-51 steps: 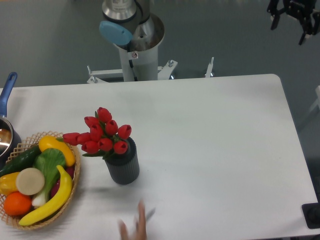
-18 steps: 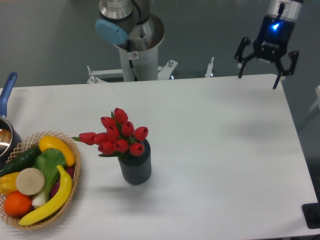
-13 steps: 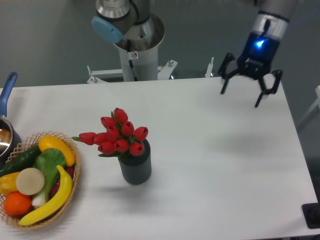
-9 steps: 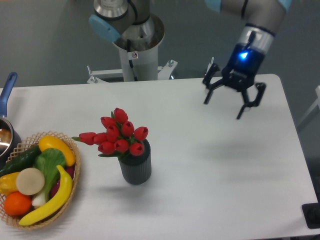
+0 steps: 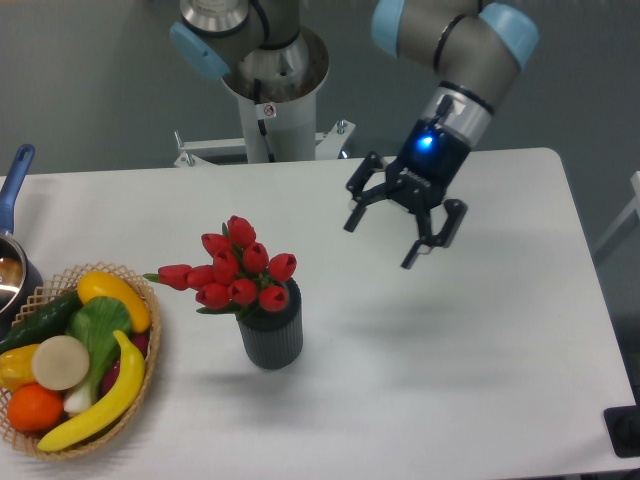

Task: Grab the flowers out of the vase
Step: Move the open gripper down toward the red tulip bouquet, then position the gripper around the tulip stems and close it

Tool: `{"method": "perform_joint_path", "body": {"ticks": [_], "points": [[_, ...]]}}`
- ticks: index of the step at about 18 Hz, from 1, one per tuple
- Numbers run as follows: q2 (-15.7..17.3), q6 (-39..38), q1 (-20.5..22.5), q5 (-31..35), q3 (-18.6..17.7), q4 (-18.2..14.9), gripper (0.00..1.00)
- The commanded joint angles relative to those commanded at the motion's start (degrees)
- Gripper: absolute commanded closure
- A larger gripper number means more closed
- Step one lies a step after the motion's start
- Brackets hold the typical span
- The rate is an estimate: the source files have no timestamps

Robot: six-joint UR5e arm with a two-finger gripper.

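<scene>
End effector [image 5: 381,242] wide open, empty, above table; flowers [image 5: 233,272] in vase [image 5: 269,334] lower left, well apart

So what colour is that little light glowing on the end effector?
Blue; the light glows just above the end effector, plainly seen in the fixed camera view.

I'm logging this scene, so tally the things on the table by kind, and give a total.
Bunch of red flowers: 1
Dark ribbed vase: 1
Wicker basket of toy produce: 1
Pot with a blue handle, at the left edge: 1
Total: 4
The gripper hangs open above the table, holding nothing.
</scene>
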Motion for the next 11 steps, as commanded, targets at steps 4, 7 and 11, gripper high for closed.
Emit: {"method": "perform_joint_path", "body": {"ticks": [4,7,11], "points": [[-0.2,1.1,-1.8,0.0,-1.5,-0.1,0.0],[-0.9,0.8,-3.8,-0.1,-2.6,-0.1,0.0],[-1.1,0.7,-5.9,-1.4,-4.0,-0.2,0.0]]}}
